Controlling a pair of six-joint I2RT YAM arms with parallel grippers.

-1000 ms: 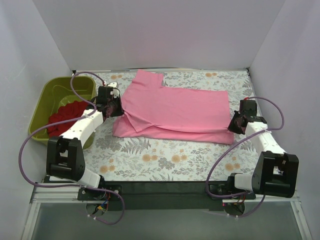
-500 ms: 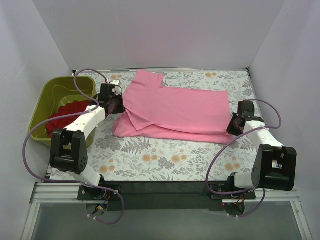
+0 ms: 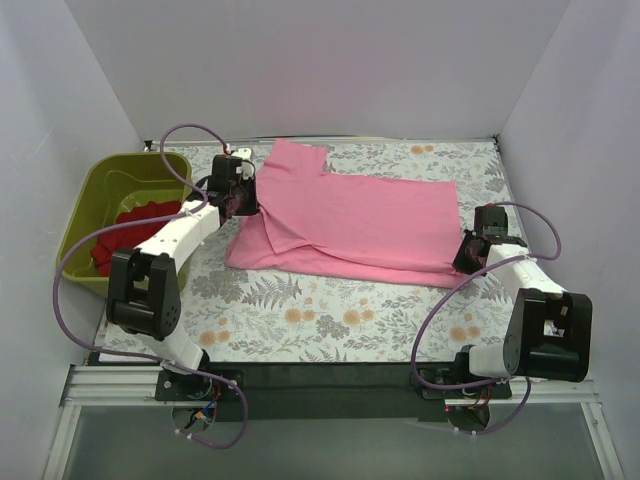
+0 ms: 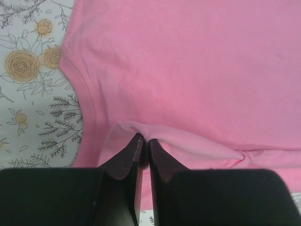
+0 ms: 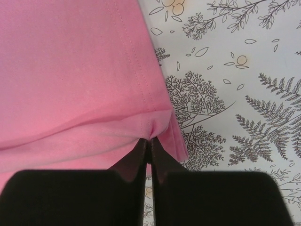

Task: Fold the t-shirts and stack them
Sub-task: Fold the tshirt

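Pink t-shirt (image 3: 360, 225): one; red t-shirt (image 3: 125, 222): one

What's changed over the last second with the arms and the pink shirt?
The left gripper, pinching the pink cotton t-shirt, moved farther from its base, dragging that edge along. The right gripper stayed pinched on the shirt's other end; the red t-shirt stayed in the olive-green plastic tub.

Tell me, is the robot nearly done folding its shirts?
Not yet. The pink shirt lies partly folded on the table. The left hand and the right hand pinch its ends. The red shirt waits crumpled in the green tub; nothing is stacked.
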